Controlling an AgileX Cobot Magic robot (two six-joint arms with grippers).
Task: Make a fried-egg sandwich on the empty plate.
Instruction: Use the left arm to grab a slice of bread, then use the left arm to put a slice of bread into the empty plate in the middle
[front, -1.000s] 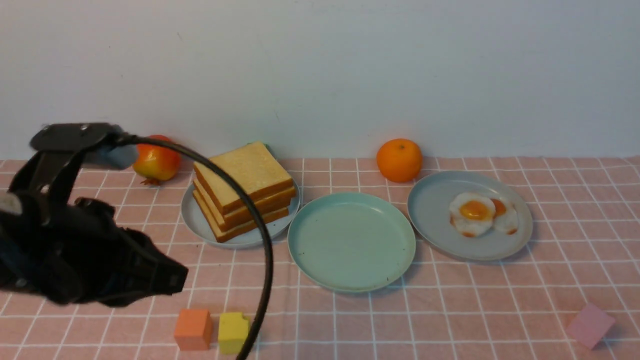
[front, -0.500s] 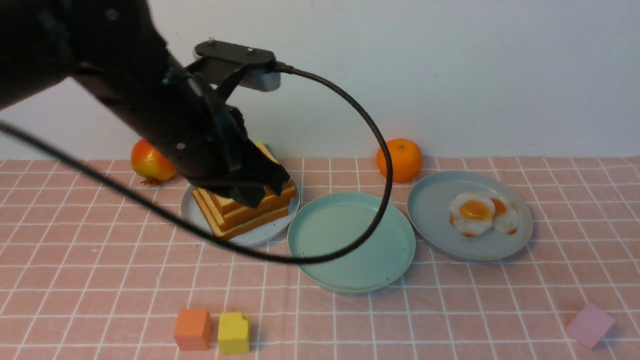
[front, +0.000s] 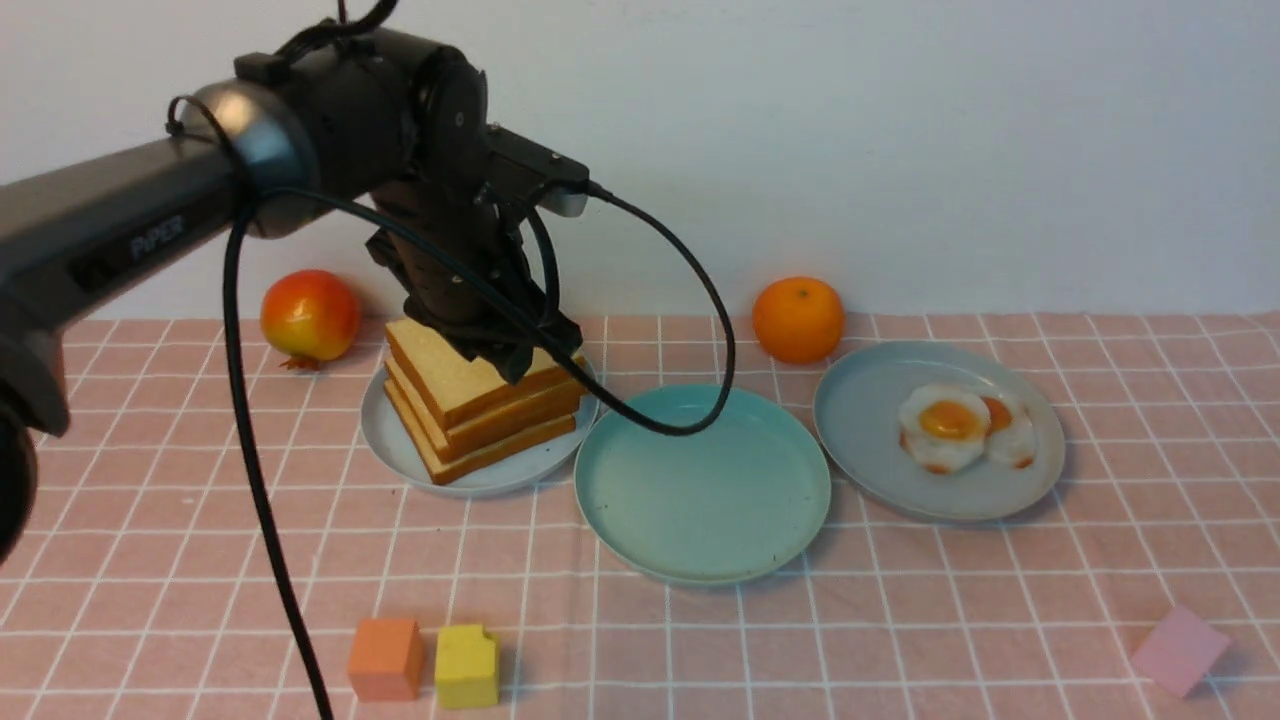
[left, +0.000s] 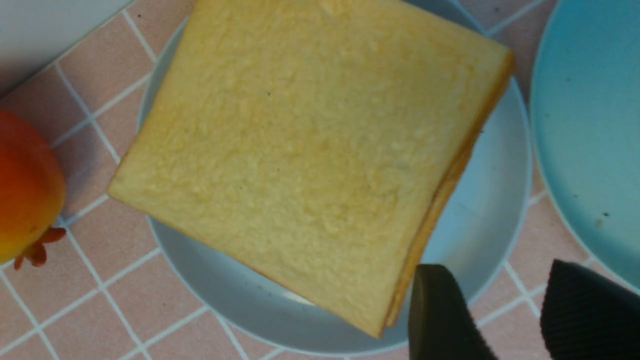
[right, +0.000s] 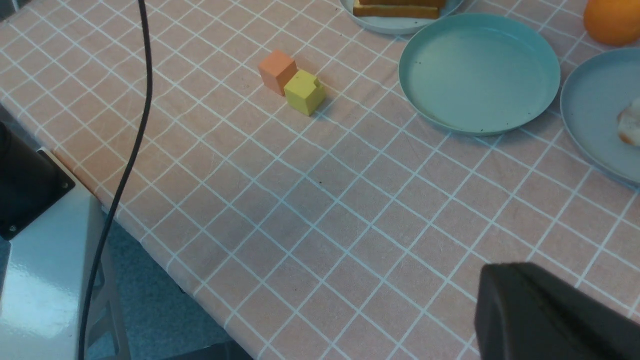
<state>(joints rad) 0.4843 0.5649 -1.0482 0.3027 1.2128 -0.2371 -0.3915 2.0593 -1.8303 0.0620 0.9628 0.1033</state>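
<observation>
The mint-green plate (front: 702, 482) lies empty at the table's middle; it also shows in the right wrist view (right: 479, 72). No assembled sandwich is in view. A stack of toast slices (front: 470, 395) sits on a grey plate (front: 400, 440) to its left. Two fried eggs (front: 948, 428) lie on another grey plate (front: 870, 420) to its right. My left gripper (front: 517, 368) hovers open and empty over the stack's right edge. In the left wrist view its fingers (left: 440, 315) straddle the grey plate's rim (left: 495, 200) beside the top slice (left: 310, 150). My right gripper (right: 500, 277) looks shut and empty above the cloth near the table's front.
A red-yellow fruit (front: 310, 315) lies behind the toast plate, an orange (front: 798, 320) between the back plates. Orange (front: 385, 658) and yellow (front: 467, 665) cubes sit at the front left, a pink block (front: 1180, 650) at the front right. The left arm's cable (front: 680, 410) hangs over the mint plate.
My left arm has swung from the front left over to the toast stack and now hangs steady above its right edge. Nothing on the table has moved.
</observation>
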